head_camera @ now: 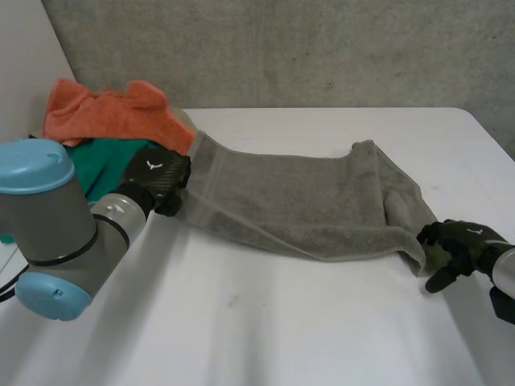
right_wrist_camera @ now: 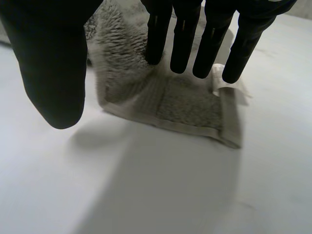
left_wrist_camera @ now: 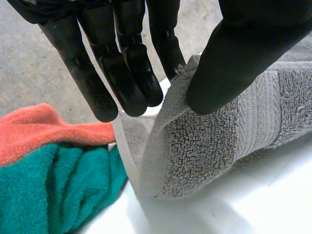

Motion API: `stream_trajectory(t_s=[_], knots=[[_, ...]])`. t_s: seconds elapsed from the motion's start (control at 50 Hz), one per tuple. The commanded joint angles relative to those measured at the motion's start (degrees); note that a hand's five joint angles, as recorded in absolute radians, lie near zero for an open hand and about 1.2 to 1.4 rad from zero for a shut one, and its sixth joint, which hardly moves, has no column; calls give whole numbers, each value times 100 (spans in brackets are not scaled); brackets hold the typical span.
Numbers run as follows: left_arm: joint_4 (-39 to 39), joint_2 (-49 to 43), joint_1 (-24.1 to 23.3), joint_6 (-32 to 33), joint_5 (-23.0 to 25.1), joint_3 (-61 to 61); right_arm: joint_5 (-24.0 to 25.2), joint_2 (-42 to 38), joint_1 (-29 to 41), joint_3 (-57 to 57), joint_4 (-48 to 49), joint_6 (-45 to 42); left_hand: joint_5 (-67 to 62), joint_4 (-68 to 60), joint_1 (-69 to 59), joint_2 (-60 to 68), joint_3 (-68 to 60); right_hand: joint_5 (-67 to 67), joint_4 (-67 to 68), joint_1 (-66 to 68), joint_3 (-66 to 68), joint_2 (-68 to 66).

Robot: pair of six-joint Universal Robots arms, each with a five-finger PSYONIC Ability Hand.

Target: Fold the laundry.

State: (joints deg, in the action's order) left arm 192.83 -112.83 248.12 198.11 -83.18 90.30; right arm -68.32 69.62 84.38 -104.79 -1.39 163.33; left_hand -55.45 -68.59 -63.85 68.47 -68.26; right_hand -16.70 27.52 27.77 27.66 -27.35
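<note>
Nearest the camera, at the lower left of the head view, stands the left arm (head_camera: pixel 44 229), grey joint and light-blue caps. Its left hand (head_camera: pixel 157 181) is at the left end of the grey towel (head_camera: pixel 298 201), holding that end raised off the table (head_camera: pixel 265 322). In the left wrist view the thumb (left_wrist_camera: pixel 229 63) presses on the banded edge, with straight fingers (left_wrist_camera: pixel 131 73) behind it, so the edge is pinched between them. From there the towel sags in a long band across the middle of the frame to the right hand (head_camera: pixel 467 241) at the right edge. That hand's straight fingers reach over the far corner, the thumb is spread well apart, and nothing is gripped. This corner lies flat, a white tag (right_wrist_camera: pixel 226 83) at its hem. An orange cloth (head_camera: pixel 105 112) and a green cloth (head_camera: pixel 105 165) are heaped at the upper left, just beside the left hand. Bare white tabletop spreads across the whole lower frame and behind the towel, up to a grey concrete wall (head_camera: pixel 322 48).
</note>
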Motion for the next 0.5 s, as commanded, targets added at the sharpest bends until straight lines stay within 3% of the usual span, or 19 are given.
stream_trajectory(t_s=[0.02,0.16,0.18,0.24,0.28,0.34,0.4,0.5], knots=[[-8,25,-1,-9,-14,-179,-32,-378,465,336,315,955,-1455,-1141,-1615,1153,-1174,-340,258,233,244,-275],[-8,25,-9,-35,-22,-259,-523,-792,931,749,526,1193,-1455,-1141,-1615,1153,-1174,-976,895,870,880,-912],[-8,25,-10,-62,-22,-276,-611,-809,1001,801,552,1175,-1455,-1141,-1615,1153,-1174,-1428,1347,1322,1333,-1364],[-8,68,-1,-220,-31,-303,-1068,-888,1177,995,763,1149,-1455,-1141,-1615,1153,-1174,-5240,5159,5134,5144,-5176],[-26,191,34,-386,-40,-303,-1418,-889,1178,1126,929,1088,-1455,-1141,-1615,1153,-1174,-5330,5248,5223,5234,-5265],[-61,393,157,-536,-22,-241,-1543,-819,1178,1180,974,913,-1455,-1141,-1615,1153,-1174,-5330,5248,5223,5234,-5265],[-271,771,412,-616,-22,-101,-1474,-232,1178,1180,843,-26,-1455,-1141,-1615,1153,-1174,-5330,5248,5223,5234,-5265],[-1367,1455,781,-545,30,207,-1342,911,1151,1232,-279,-2799,-1455,-1141,-1615,1153,-1174,-5330,5248,5223,5234,-5265]])
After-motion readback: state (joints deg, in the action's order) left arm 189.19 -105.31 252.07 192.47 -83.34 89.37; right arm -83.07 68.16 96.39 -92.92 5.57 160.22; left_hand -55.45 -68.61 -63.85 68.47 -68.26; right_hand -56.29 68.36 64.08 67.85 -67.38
